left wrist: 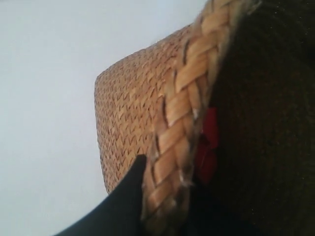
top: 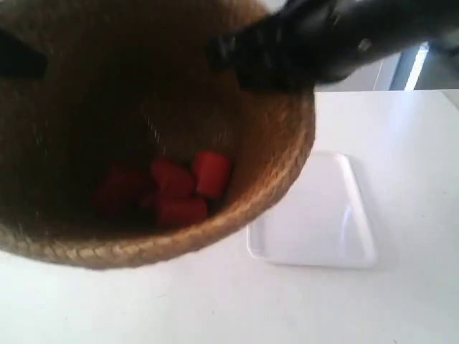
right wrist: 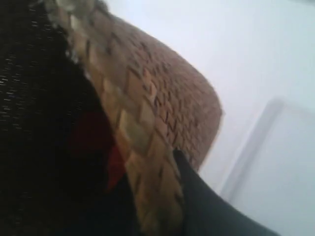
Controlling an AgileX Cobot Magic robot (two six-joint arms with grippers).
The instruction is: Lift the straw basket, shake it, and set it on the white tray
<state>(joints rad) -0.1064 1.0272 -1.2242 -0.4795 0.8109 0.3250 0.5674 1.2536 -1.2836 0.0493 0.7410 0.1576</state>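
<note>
The straw basket (top: 276,154) is held up in the air, close to the exterior camera and blurred, with several red pieces (top: 188,188) in its dark inside. My left gripper (left wrist: 165,196) is shut on the basket's braided rim (left wrist: 184,113), one dark finger (left wrist: 125,194) outside the wall, the other hidden inside. My right gripper (right wrist: 160,196) is shut on the opposite rim (right wrist: 142,132), its outer finger (right wrist: 204,199) showing. The arm at the exterior view's right (top: 323,36) reaches in from the top. The white tray (top: 323,215) lies on the table below, to the basket's right.
A white table (top: 401,301) spreads under the basket and tray. A bright window strip (top: 417,66) stands at the far back right. In the right wrist view the tray's rim (right wrist: 256,142) shows beside the basket's woven wall (right wrist: 182,98).
</note>
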